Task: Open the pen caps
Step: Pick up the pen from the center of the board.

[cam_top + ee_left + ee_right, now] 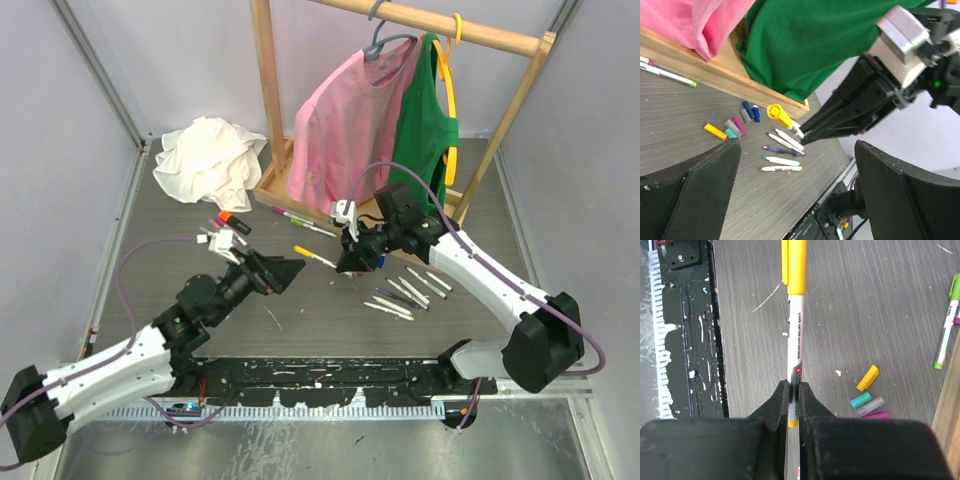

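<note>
1. Looking down on a grey wood-grain table [300, 320] boxed in by pale panels, with a wooden clothes rack [268, 90] standing at the far side, carrying a pink T-shirt [340, 130] and a green vest top [425, 130], and a crumpled white cloth [210, 160] lying at far left.
2. Picking out the right gripper [794, 390] near the middle of the table, jaws pinching tight on the white barrel of a pen [794, 335], close to its yellow tail end.
3. Noting the yellow cap [794, 265] seated on the far end of that pen, pointing out toward the left arm.
4. Catching the left gripper [287, 275] facing it, jaws spread wide, gripping nothing, sitting near the yellow cap but not touching it.
5. Spotting loose caps [867, 378] lying on the table beside the held pen: yellow, teal, grey and magenta bunched together, with blue ones showing nearby in the left wrist view.
6. Counting off a row of pens [405, 292] lying loosely side by side on the right part of the table, below the right arm.
7. Finding a green-tipped pen [946, 335] lying near the base of the rack.
8. Glimpsing more markers beside the white cloth, too small for telling apart.
</note>
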`<action>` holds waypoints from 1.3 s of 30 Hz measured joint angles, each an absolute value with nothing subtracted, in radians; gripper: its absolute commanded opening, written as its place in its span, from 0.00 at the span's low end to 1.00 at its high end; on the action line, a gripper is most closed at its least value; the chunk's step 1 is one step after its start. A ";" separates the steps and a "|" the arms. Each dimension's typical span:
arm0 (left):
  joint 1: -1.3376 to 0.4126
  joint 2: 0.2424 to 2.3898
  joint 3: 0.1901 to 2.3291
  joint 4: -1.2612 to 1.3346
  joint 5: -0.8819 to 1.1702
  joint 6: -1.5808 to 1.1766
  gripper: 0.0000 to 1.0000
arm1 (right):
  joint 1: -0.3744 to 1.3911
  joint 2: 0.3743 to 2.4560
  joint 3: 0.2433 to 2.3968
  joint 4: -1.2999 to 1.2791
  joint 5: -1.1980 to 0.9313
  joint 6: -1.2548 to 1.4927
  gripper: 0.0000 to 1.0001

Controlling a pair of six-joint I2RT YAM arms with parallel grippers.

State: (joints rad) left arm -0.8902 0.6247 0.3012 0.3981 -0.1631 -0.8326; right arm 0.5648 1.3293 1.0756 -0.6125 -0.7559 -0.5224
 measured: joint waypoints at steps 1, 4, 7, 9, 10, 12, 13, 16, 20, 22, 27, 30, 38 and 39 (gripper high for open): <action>-0.891 0.677 0.328 0.410 -0.170 -0.850 0.92 | 0.557 1.318 1.067 -0.609 -0.757 -0.521 0.01; -0.895 0.785 0.374 0.416 -0.197 -0.889 0.81 | 0.543 1.291 1.048 -0.603 -0.757 -0.517 0.01; -0.905 0.864 0.414 0.414 -0.236 -0.932 0.74 | 0.543 1.277 1.044 -0.595 -0.756 -0.512 0.01; -0.915 0.902 0.439 0.413 -0.264 -0.954 0.67 | 0.543 1.274 1.044 -0.586 -0.756 -0.505 0.01; -0.923 0.920 0.455 0.410 -0.281 -0.966 0.63 | 0.543 1.274 1.044 -0.583 -0.755 -0.503 0.01; -0.936 0.948 0.477 0.407 -0.312 -0.988 0.53 | 0.543 1.274 1.043 -0.581 -0.753 -0.498 0.01; -0.941 0.960 0.487 0.407 -0.324 -0.995 0.49 | 0.543 1.274 1.043 -0.579 -0.752 -0.496 0.01; -0.950 0.996 0.511 0.408 -0.347 -1.013 0.38 | 0.543 1.274 1.043 -0.577 -0.746 -0.494 0.01; -0.956 1.027 0.525 0.407 -0.355 -1.022 0.17 | 0.543 1.274 1.043 -0.576 -0.742 -0.493 0.01; -0.956 1.034 0.527 0.406 -0.356 -1.031 0.04 | 0.543 1.274 1.043 -0.576 -0.741 -0.494 0.01; -0.957 1.036 0.532 0.408 -0.353 -1.034 0.00 | 0.547 1.274 1.038 -0.573 -0.739 -0.498 0.26; -0.957 1.036 0.531 0.418 -0.343 -1.021 0.00 | 0.548 1.274 1.037 -0.571 -0.743 -0.488 0.50; -0.957 1.037 0.481 0.557 -0.283 -0.944 0.00 | 0.549 1.284 1.020 -0.524 -0.755 -0.422 0.55; -0.957 1.037 0.478 0.567 -0.279 -0.935 0.00 | 0.549 1.290 1.020 -0.519 -0.757 -0.413 0.54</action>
State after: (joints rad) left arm -0.9565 1.0367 0.4778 0.5674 -0.2790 -0.9348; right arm 0.5488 1.2896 1.0199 -0.5194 -0.7574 -0.4129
